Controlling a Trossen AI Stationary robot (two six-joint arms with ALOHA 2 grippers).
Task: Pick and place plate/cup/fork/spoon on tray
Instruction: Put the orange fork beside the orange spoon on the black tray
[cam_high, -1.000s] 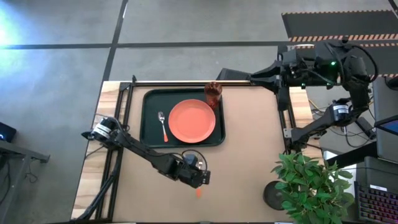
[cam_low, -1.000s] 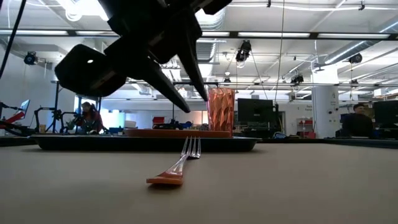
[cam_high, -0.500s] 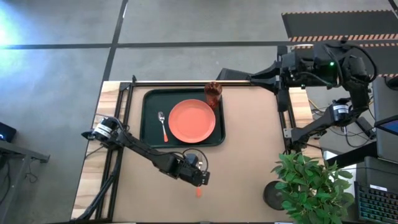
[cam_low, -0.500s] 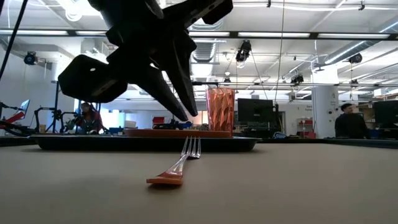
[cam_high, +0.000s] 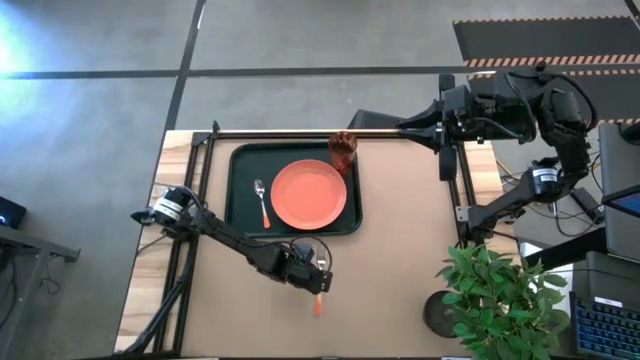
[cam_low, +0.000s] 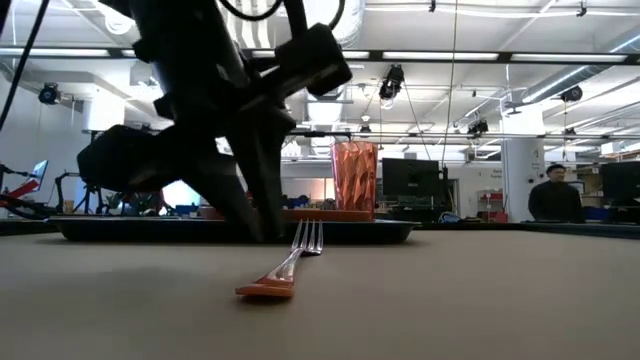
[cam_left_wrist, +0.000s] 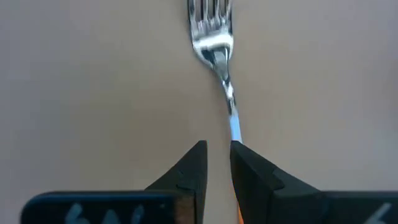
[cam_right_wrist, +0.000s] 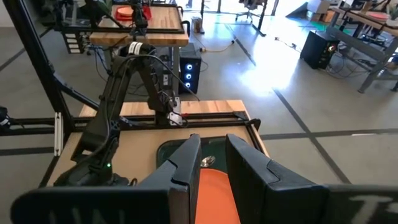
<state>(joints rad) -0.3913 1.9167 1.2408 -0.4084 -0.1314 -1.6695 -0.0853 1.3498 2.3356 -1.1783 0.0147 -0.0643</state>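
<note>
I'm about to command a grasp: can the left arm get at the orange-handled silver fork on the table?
Probably yes: the left gripper is low over the orange-handled silver fork, nothing between them.

Grey concrete floor (cam_high: 90, 150) crossed by dark seams surrounds the tan worktop (cam_high: 400, 270) in the high view. A leafy green plant (cam_high: 500, 300) in a dark pot stands at lower right, with black-and-orange hazard striping (cam_high: 540, 60) at upper right. In the low view, ceiling strip lights (cam_low: 440, 55), monitors (cam_low: 410, 180) and a standing person (cam_low: 547, 195) fill the hall behind.
</note>
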